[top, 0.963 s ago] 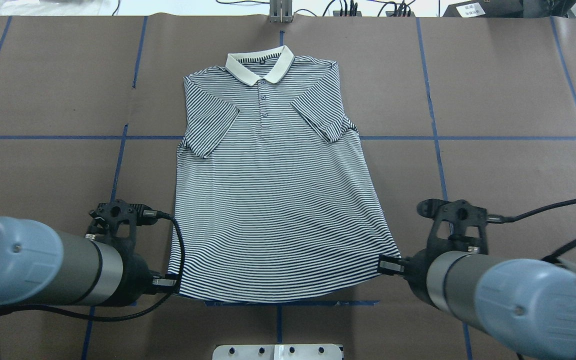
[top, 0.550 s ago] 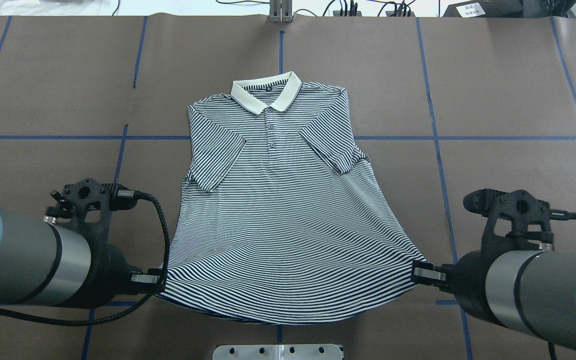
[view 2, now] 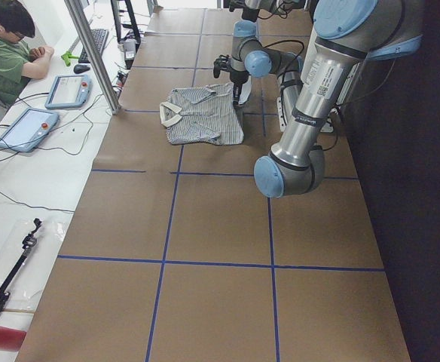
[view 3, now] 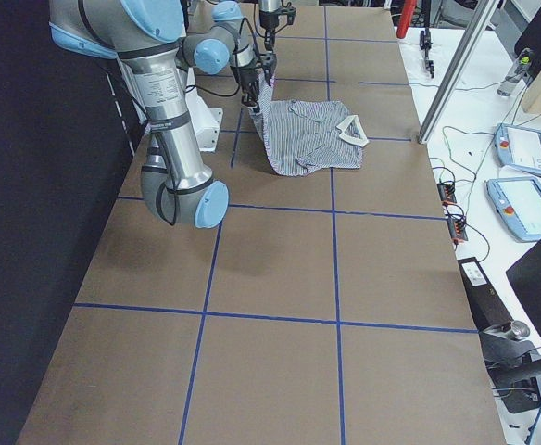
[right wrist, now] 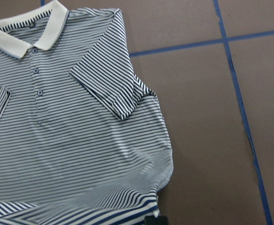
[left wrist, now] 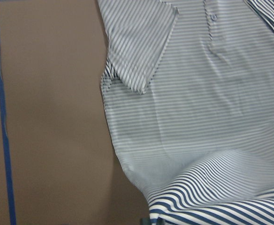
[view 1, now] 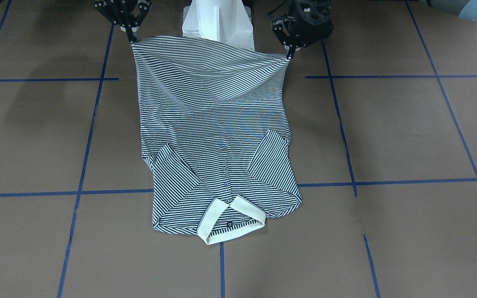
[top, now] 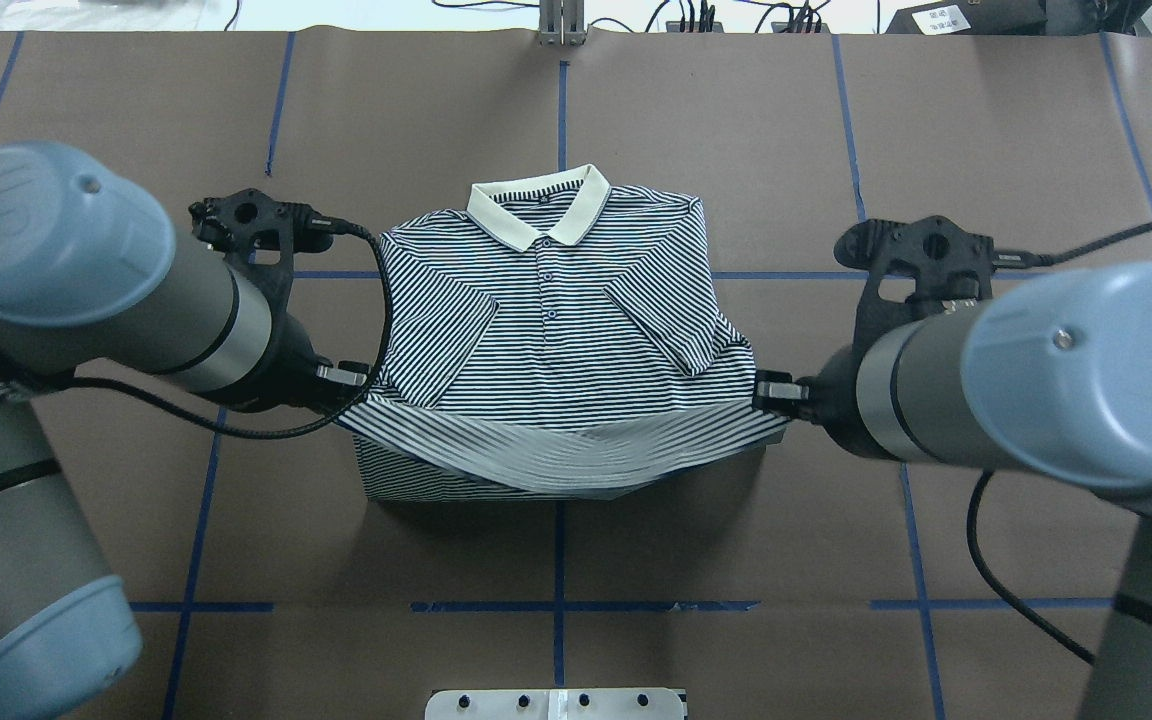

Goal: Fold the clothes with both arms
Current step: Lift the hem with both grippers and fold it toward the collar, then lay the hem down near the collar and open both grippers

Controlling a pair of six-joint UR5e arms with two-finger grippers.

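Note:
The striped polo shirt (top: 546,330) lies face up on the brown table, cream collar (top: 536,205) at the far end and both sleeves folded in over the chest. My left gripper (top: 351,383) is shut on the hem's left corner and my right gripper (top: 772,392) on its right corner. Both hold the hem raised over the shirt's lower half, and it sags between them. In the front-facing view the hem hangs stretched between the left gripper (view 1: 290,53) and the right gripper (view 1: 132,38), with the collar (view 1: 230,219) nearest the camera. Both wrist views show the shirt (left wrist: 198,108) (right wrist: 80,131) below.
Blue tape lines (top: 846,120) grid the brown table cover. The white pedestal base (view 1: 218,20) stands behind the lifted hem. A metal plate (top: 556,703) sits at the near table edge. An operator (view 2: 5,53) sits beside the table with control tablets (view 2: 69,90).
Both grippers have risen with the hem corners and carried them away from the robot towards the collar. The lower half now doubles over. The whole shirt slid slightly towards the robot.

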